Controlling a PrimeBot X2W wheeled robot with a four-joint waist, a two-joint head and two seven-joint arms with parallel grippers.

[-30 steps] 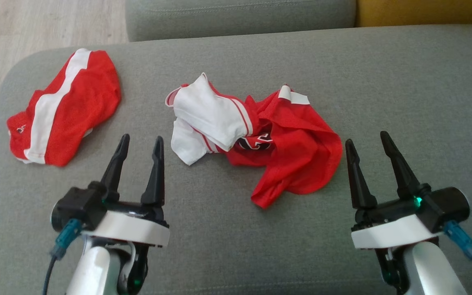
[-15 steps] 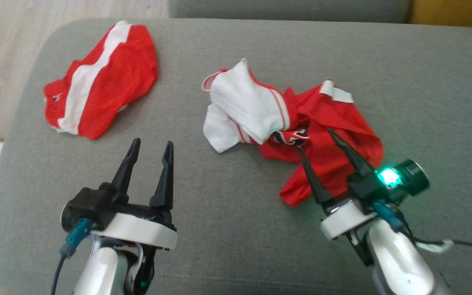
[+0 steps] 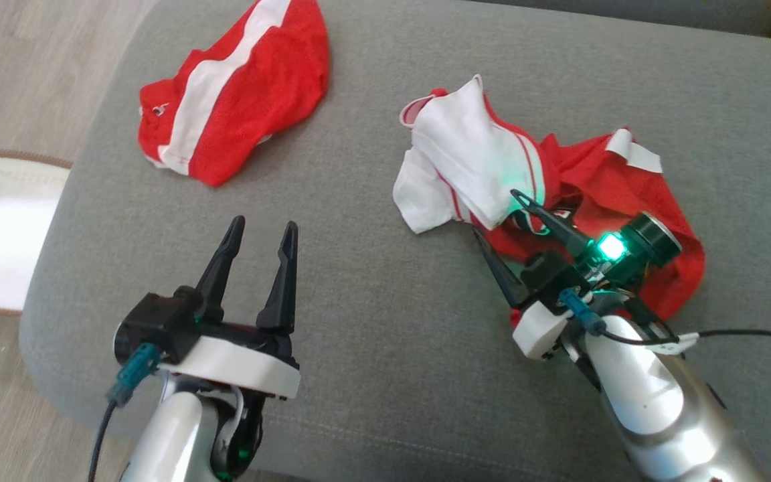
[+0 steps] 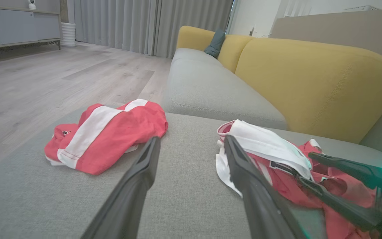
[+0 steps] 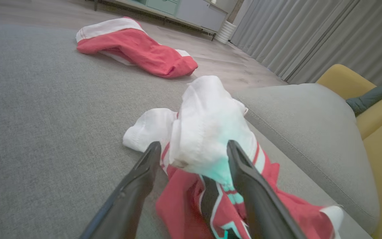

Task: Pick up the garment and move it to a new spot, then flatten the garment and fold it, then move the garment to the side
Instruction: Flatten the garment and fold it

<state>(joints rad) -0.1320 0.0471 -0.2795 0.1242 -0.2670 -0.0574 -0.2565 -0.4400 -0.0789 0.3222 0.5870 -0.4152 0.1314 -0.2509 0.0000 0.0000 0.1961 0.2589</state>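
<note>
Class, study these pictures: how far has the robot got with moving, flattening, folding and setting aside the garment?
Done: nothing visibly; the crumpled red and white mesh jersey lies bunched on the grey sofa cushion. In hand: the right gripper, open, brackets its white fold, not yet closed. Remaining: grasp, move, flatten, fold, set aside. The left gripper hovers open, clear of cloth.

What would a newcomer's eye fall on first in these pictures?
First comes the crumpled red and white jersey in the middle of the grey cushion. The open right gripper, its green light glowing, is poised at the jersey's near edge. Next comes the second red garment with a white stripe, near the cushion's far left corner, and the open left gripper over bare fabric.
</note>
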